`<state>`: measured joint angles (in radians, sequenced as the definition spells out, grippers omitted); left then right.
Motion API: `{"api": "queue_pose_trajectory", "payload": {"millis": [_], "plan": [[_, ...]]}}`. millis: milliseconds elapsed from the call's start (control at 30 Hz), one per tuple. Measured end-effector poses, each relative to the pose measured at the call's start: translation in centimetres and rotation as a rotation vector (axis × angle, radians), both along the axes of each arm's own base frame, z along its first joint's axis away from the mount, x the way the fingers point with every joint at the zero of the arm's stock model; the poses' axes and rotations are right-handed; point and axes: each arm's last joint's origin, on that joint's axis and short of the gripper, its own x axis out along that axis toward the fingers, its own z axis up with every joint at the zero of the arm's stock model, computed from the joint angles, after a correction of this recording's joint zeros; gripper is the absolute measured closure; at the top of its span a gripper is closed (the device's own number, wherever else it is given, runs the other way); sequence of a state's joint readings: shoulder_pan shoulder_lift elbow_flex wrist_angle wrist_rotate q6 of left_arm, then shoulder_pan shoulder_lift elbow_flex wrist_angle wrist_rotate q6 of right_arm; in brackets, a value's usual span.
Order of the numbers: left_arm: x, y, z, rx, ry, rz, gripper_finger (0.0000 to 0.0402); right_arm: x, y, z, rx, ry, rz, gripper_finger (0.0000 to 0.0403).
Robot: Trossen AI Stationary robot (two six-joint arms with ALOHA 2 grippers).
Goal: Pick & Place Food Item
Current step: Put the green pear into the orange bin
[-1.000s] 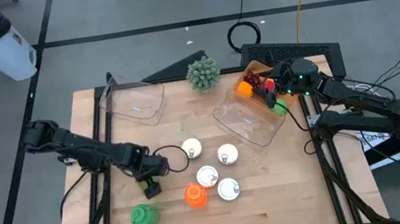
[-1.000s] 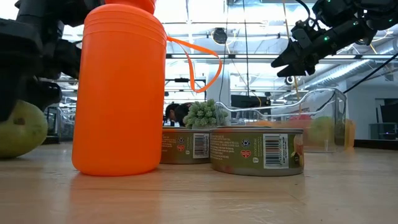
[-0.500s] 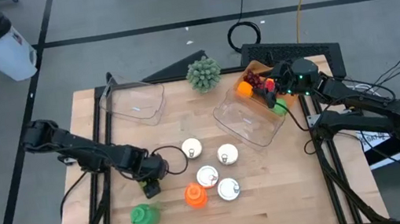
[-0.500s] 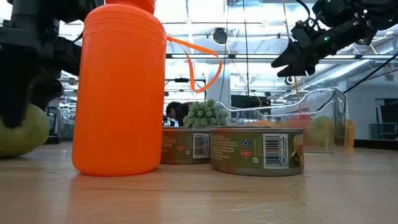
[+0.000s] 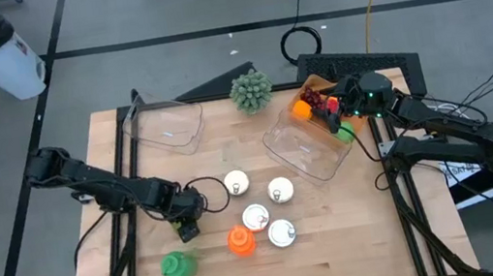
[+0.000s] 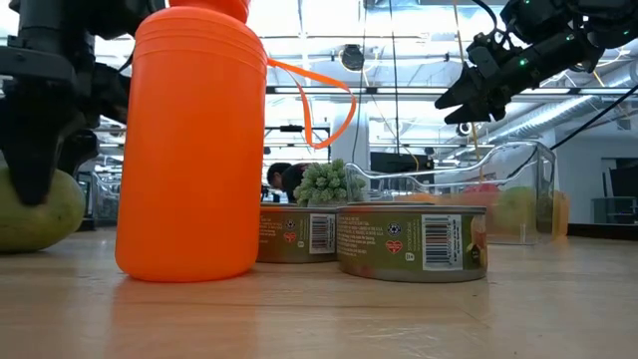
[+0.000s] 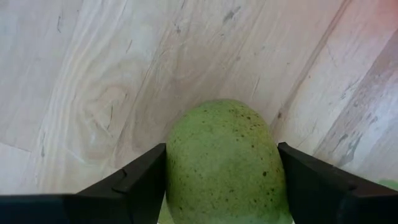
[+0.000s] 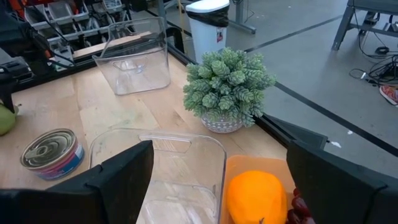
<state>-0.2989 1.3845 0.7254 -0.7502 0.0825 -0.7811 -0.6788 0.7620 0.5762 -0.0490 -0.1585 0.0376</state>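
Fingers (image 7: 134, 183) of the left gripper (image 5: 186, 229) press against both sides of a green speckled pear-like fruit (image 7: 224, 163) that sits on the wooden table (image 5: 339, 232), near its front left part; the jaws are closed onto the fruit at about its width. Just beside it stand an orange bottle (image 5: 238, 241) and a green bottle (image 5: 178, 265), and past the orange one a cluster of four tins (image 5: 257, 218). Farther back, the right gripper (image 5: 334, 117) hangs with its fingers spread wide and holding nothing, above the rim of a clear bin (image 5: 305, 146), next to an orange (image 8: 256, 198) in a shallow tray. A second clear bin (image 5: 166, 123) and a small potted plant (image 5: 250, 91) stand along the far edge.
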Motion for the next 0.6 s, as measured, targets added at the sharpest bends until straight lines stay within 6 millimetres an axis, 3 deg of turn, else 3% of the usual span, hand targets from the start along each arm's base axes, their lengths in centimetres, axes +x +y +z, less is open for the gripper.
{"api": "queue_pose_trajectory", "payload": {"millis": [267, 467, 600], "plan": [[1.6, 0.8, 1.6, 0.099, -0.094, -0.009, 0.0133, 0.0, 0.0, 0.0, 0.002, -0.002, -0.001, 0.0053], [3.0, 1.6, 6.1, 0.218, -0.274, -0.026, 0.0133, 0.0, 0.0, 0.0, 0.002, -0.002, -0.001, 0.0053], [3.4, 2.1, 10.3, 0.347, -0.423, -0.016, 0.0133, 0.0, 0.0, 0.0, 0.002, -0.001, -0.001, 0.0053]]}}
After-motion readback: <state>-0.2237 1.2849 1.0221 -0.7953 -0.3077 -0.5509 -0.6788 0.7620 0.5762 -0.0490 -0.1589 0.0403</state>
